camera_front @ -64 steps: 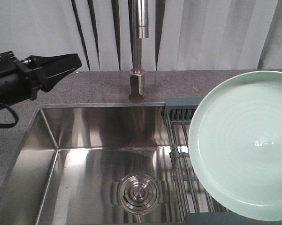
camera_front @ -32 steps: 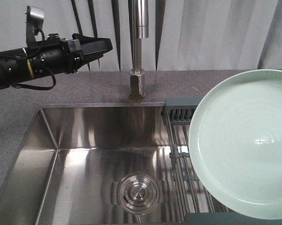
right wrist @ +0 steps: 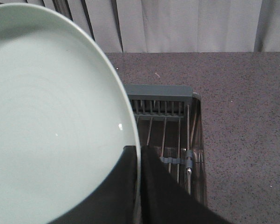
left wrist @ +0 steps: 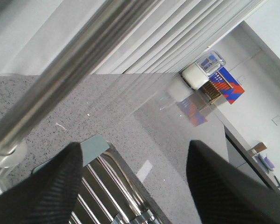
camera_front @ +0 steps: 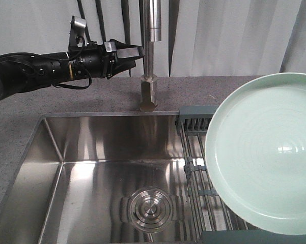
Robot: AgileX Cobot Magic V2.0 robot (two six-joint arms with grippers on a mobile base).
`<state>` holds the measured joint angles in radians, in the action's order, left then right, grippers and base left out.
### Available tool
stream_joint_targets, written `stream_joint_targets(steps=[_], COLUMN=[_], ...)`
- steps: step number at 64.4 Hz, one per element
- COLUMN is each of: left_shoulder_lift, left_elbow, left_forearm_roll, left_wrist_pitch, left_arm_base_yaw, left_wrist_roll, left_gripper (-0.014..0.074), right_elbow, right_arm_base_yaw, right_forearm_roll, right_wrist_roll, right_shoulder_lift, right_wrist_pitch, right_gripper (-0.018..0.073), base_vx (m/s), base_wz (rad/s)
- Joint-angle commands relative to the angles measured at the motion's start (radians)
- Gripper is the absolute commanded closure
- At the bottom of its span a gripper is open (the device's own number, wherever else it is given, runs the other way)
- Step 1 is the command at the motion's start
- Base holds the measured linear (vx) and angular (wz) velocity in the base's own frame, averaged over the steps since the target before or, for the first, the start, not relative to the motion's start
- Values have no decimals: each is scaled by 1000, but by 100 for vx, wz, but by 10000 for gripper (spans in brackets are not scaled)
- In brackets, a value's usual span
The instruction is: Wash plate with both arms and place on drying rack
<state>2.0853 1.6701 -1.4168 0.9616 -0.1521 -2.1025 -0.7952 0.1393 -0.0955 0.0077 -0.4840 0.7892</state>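
The left gripper (camera_front: 134, 52), jaws spread and empty, has swung in from the left to the tap (camera_front: 149, 66), probably to start the water, while the right gripper (right wrist: 139, 179) clamps the rim of the plate (camera_front: 267, 157), tilted above the drying rack (camera_front: 196, 145).

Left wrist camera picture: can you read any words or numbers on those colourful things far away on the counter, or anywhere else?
Nothing can be read.
White container with blue marks: too blurred to read.
Blue and red board beside it: print too small to read.
No lettering shows on the plate, tap or drying rack.
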Motion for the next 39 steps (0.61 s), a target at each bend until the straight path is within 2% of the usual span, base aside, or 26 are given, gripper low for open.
stream_joint_targets(steps=[1, 22, 39], left_shoulder_lift=[-17, 70, 106], left_elbow=[72, 150, 149], left_forearm_roll=[58, 66, 92], left_wrist_pitch=[27, 26, 38], left_arm_base_yaw=[-9, -24, -53], left_wrist_roll=[-13, -13, -13], left_gripper=[127, 127, 127], right_elbow=[-25, -25, -25], right_arm_base_yaw=[-4, -4, -4], right_forearm_roll=[0, 0, 0], right_wrist_roll=[-8, -8, -8], right_shoulder_lift=[-7, -7, -7], right_wrist_pitch=[-91, -94, -94], right_gripper=[563, 563, 563], base_vx=[0, 0, 0], base_wz=[0, 0, 0])
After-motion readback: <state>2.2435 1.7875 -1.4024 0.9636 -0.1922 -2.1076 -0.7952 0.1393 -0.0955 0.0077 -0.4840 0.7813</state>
